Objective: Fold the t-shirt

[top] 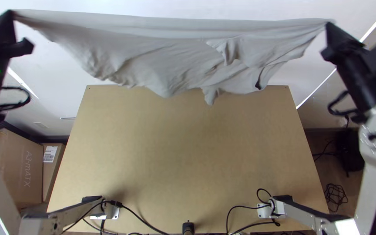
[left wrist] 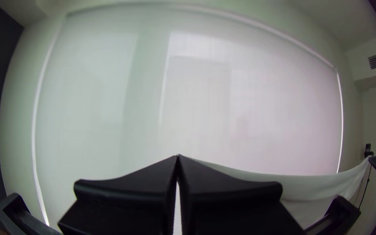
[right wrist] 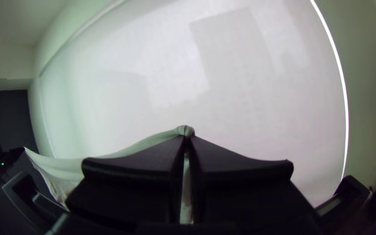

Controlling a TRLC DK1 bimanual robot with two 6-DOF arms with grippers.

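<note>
The light grey t-shirt hangs stretched between both grippers, high beyond the table's far edge, its lower part drooping in loose folds. My left gripper is shut on its upper left corner. At the upper right corner my right gripper is shut on the cloth. In the left wrist view, the left gripper has its fingers together, with the shirt running off toward the other arm. In the right wrist view, a small bunch of shirt pokes out between the tips of the right gripper.
The wooden table lies below the shirt. Black cables run along its near edge by the arm bases. Cardboard boxes stand on the floor at the left, and a black bag is at the right.
</note>
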